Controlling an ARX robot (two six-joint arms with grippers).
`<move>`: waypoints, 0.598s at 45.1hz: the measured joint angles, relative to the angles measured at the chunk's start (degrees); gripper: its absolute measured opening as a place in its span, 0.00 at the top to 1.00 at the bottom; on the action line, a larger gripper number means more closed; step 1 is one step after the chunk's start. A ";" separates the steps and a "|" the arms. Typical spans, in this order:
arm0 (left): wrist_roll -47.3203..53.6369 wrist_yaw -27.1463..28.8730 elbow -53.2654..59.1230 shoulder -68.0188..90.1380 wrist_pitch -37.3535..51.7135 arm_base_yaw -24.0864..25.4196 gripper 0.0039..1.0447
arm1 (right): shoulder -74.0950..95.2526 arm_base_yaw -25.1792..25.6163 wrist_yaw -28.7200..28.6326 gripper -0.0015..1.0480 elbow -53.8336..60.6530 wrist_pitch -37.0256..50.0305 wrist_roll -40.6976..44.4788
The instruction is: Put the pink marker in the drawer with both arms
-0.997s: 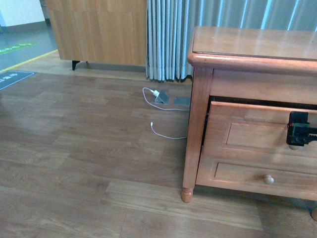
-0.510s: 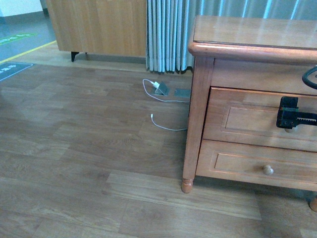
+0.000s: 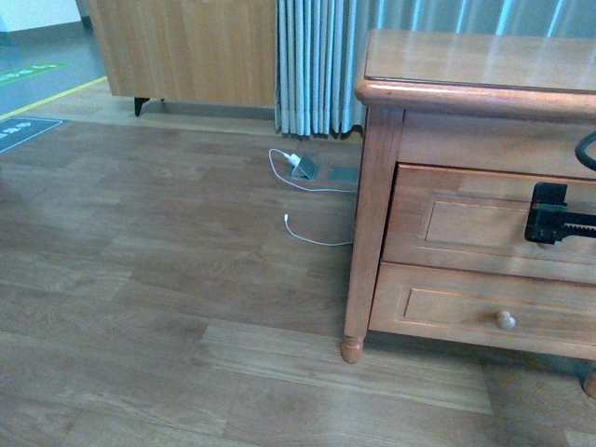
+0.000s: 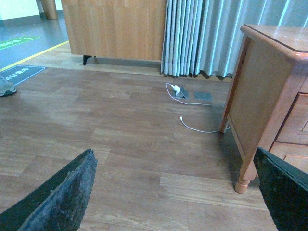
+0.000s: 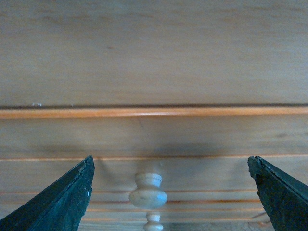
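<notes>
Right gripper (image 5: 171,192), jaws spread wide, faces the closed drawer (image 3: 466,223), whose knob (image 5: 147,195) lies between its fingers, untouched.

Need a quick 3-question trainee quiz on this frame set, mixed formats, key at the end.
1. True or false: the upper drawer stands pulled far out.
2. In the right wrist view, what lies between the open fingers of the right gripper? A) a pink marker B) the round knob C) a cable
3. What white thing lies on the floor beside the cabinet?

Key:
1. False; its front sits about flush.
2. B
3. A white charger cable.
</notes>
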State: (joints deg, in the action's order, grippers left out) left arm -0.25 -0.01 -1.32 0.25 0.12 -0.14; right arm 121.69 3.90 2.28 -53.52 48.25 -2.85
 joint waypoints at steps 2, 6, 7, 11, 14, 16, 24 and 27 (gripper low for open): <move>0.00 0.00 0.00 0.00 0.00 0.00 0.06 | -1.40 0.26 -0.79 0.08 1.64 0.13 0.00; 0.00 0.00 0.00 0.00 0.00 0.00 0.06 | -6.36 1.38 -2.89 0.08 6.51 -0.09 0.02; 0.00 0.00 0.00 0.00 0.00 0.00 0.06 | -6.88 1.46 -3.10 0.08 6.97 -0.17 0.04; 0.00 0.00 0.00 0.00 0.00 0.00 0.06 | -12.09 2.80 -5.70 0.08 11.28 -1.73 0.31; 0.00 0.00 0.00 0.00 0.00 0.00 0.06 | -18.01 4.39 -8.04 0.08 15.43 -4.33 0.61; 0.00 0.00 0.00 0.00 0.00 0.00 0.06 | -23.19 5.79 -10.12 0.08 18.29 -6.84 0.66; 0.00 0.00 0.00 0.00 0.00 0.00 0.06 | -45.53 10.80 -18.64 0.08 27.87 -20.72 0.87; 0.00 0.00 0.00 0.00 0.00 0.00 0.06 | -54.53 12.83 -22.12 0.08 30.40 -27.12 0.87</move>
State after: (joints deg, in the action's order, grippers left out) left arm -0.25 -0.01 -1.32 0.25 0.12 -0.14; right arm 67.16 16.73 -19.84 -23.11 21.12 -1.98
